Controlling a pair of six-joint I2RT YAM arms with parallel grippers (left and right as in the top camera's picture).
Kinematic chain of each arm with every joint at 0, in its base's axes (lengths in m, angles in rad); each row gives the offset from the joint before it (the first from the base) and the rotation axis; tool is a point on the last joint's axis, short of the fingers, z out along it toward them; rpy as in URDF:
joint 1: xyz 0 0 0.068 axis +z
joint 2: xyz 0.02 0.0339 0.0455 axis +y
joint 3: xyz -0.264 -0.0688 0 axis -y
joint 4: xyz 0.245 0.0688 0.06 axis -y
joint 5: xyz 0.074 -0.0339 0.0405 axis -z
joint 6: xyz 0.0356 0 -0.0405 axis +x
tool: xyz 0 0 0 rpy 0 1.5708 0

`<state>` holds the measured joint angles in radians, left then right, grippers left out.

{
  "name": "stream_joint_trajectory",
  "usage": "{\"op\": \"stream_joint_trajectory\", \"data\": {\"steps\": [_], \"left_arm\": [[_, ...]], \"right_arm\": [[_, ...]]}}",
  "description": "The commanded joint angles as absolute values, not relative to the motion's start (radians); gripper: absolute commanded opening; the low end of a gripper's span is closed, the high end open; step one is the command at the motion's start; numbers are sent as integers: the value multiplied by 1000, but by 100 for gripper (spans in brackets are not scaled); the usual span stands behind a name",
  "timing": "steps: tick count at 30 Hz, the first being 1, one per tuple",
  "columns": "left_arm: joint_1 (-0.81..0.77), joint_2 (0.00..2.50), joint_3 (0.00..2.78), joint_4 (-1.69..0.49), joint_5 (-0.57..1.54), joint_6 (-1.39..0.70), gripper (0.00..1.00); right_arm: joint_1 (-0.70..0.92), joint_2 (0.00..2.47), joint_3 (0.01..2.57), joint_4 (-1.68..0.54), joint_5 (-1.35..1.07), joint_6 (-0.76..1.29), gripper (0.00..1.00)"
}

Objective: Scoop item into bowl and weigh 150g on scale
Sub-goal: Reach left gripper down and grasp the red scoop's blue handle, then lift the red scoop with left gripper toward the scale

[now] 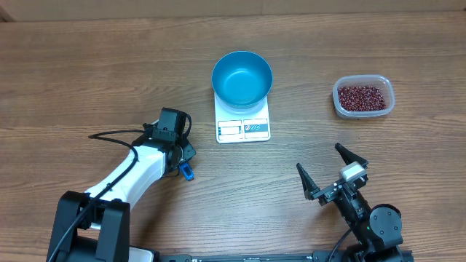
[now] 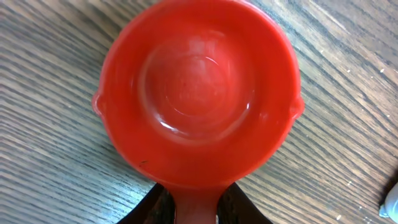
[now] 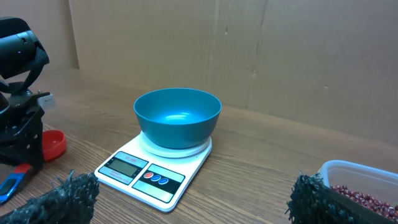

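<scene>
The left gripper [image 2: 196,210] is flanking the handle of the red scoop [image 2: 198,93], but the frame edge is cutting off the contact, so a grip cannot be told. The right gripper [image 1: 318,158] is gaping wide and empty. The bowl [image 1: 242,76] is sitting on the scale [image 1: 243,128], with the beans [image 1: 362,96] lying in the clear tub [image 1: 389,102].

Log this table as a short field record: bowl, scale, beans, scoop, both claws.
bowl: blue bowl, empty, sitting on the scale
scale: white scale, display and buttons on the edge nearest the robot
beans: beans, all in the clear tub, right of the scale
scoop: red scoop, empty, on the table, left of the scale
left claw: left claw, closing on the scoop's handle
right claw: right claw, open, holding nothing, apart from the tub
</scene>
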<state>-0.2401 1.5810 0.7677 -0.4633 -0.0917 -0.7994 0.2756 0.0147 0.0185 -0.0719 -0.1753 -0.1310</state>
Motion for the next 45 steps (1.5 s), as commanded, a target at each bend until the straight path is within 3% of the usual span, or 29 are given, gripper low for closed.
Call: {"op": "stream_joint_trajectory", "data": {"steps": [1, 11, 26, 37, 45], "left_arm": [[-235, 1606, 789, -459, -124, -754, 25], [-235, 1647, 789, -429, -121, -736, 21], [-235, 1647, 892, -467, -1, -736, 4], [-278, 1645, 1189, -687, 6, -713, 4], [-368, 1613, 1351, -721, 145, -722, 4]], "right_arm": [[276, 3, 8, -67, -165, -132, 100], [276, 3, 8, -67, -165, -132, 100], [276, 3, 8, -67, -165, -132, 100], [276, 3, 8, -67, -165, -132, 100], [276, 3, 8, -61, -221, -107, 100]]}}
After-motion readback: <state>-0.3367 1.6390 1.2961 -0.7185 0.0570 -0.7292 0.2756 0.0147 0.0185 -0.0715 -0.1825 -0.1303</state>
